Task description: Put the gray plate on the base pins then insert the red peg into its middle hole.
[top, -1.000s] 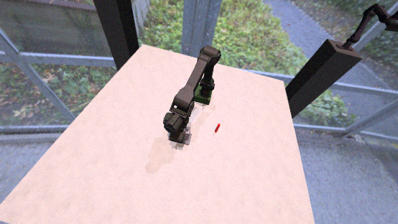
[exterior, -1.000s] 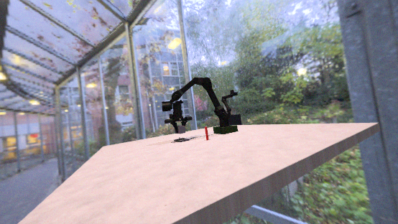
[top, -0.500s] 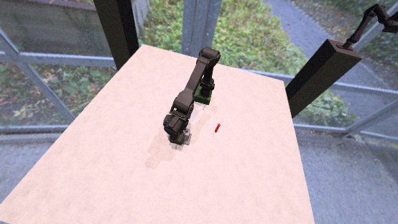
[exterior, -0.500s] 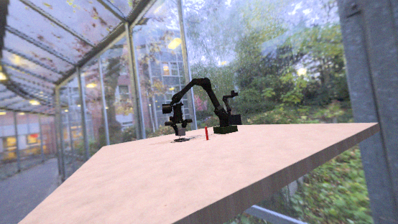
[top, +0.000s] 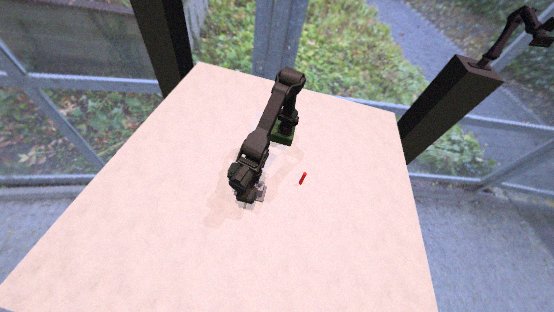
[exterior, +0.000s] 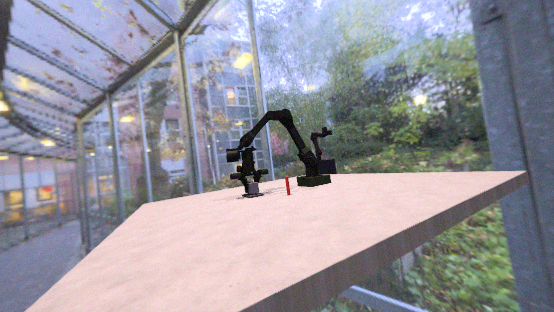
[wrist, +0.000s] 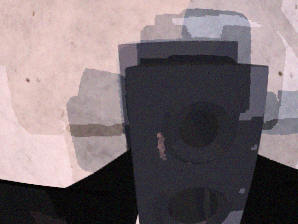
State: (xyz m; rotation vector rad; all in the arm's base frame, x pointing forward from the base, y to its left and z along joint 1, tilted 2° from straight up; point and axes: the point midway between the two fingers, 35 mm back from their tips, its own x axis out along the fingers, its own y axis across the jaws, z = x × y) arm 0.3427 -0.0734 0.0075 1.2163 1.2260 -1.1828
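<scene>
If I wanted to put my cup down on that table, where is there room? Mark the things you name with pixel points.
Probably right of the red peg (top: 303, 178) (exterior: 287, 186), toward the table's right edge, seen from above. It is crowded around the gripper (top: 245, 204) (exterior: 253, 192).
</scene>
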